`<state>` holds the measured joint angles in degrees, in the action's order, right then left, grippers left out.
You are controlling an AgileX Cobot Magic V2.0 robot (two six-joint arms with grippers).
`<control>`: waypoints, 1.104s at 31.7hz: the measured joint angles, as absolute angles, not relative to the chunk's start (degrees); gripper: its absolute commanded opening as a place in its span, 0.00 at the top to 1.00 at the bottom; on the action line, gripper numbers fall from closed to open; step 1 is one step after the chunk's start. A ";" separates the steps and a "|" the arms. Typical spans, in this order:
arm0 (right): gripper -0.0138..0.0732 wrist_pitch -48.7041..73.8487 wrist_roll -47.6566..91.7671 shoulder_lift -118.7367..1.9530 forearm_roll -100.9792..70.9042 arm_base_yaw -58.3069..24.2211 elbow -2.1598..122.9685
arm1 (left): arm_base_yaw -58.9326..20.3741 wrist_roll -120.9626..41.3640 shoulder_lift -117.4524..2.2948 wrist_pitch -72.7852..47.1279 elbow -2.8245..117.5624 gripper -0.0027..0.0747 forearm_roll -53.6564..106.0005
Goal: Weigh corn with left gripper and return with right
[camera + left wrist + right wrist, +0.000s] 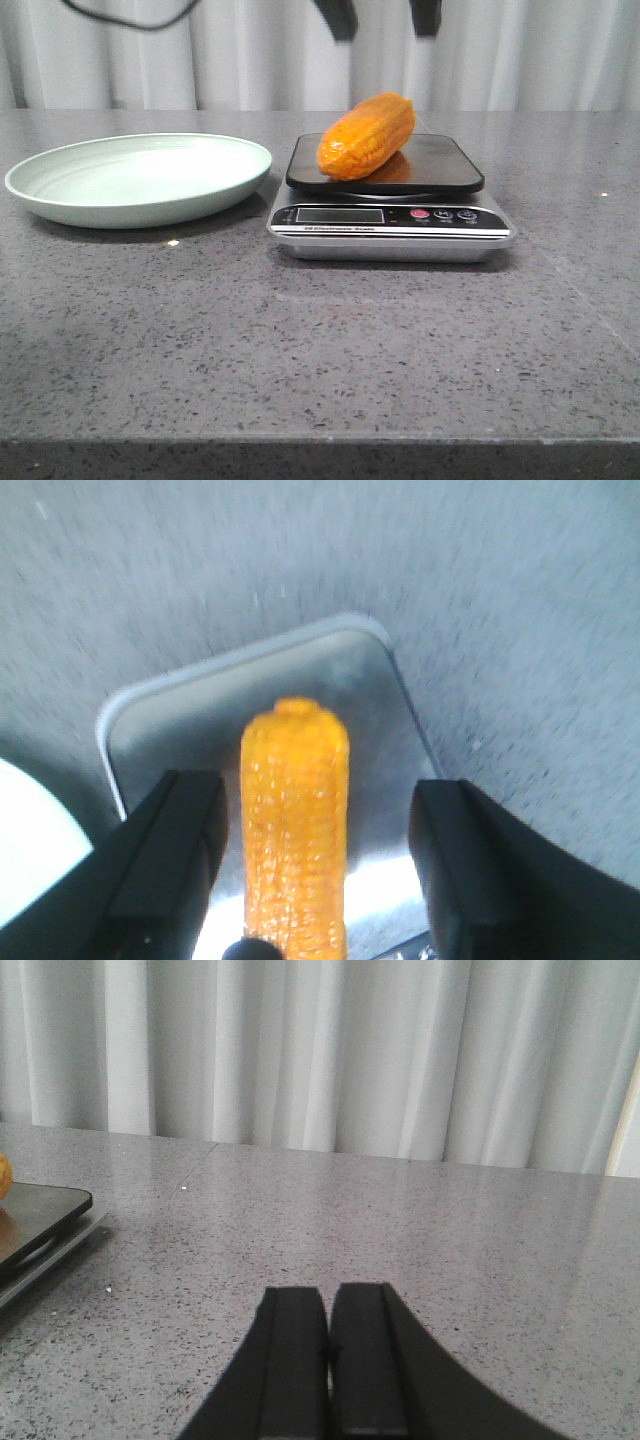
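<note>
The orange-yellow corn (367, 135) lies on the black platform of the kitchen scale (455, 222), tilted toward the back right. In the left wrist view the corn (295, 830) lies lengthwise between the fingers, touching neither. My left gripper (318, 810) is open and hovers above the corn; its two black fingertips (341, 17) show at the top of the front view. My right gripper (328, 1305) is shut and empty, low over bare table to the right of the scale (40, 1230).
A pale green plate (60, 195) sits empty left of the scale. White curtains hang behind the grey stone table. The table's front edge runs along the bottom of the front view.
</note>
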<state>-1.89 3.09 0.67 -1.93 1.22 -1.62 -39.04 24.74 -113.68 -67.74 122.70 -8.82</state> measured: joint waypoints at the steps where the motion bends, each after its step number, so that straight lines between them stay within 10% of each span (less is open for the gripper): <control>1: 0.64 -1.89 3.09 0.67 -1.93 1.22 -1.62 | -39.04 24.82 -112.81 -67.33 123.13 0.38 -9.37; 15: 0.64 -1.89 3.09 0.67 -1.93 1.22 -1.62 | -38.94 25.08 -98.50 -62.06 107.41 0.77 -18.02; 35: 0.64 -1.89 3.09 0.67 -1.93 1.22 -1.62 | -38.94 25.27 -41.25 -26.74 46.62 0.78 -11.93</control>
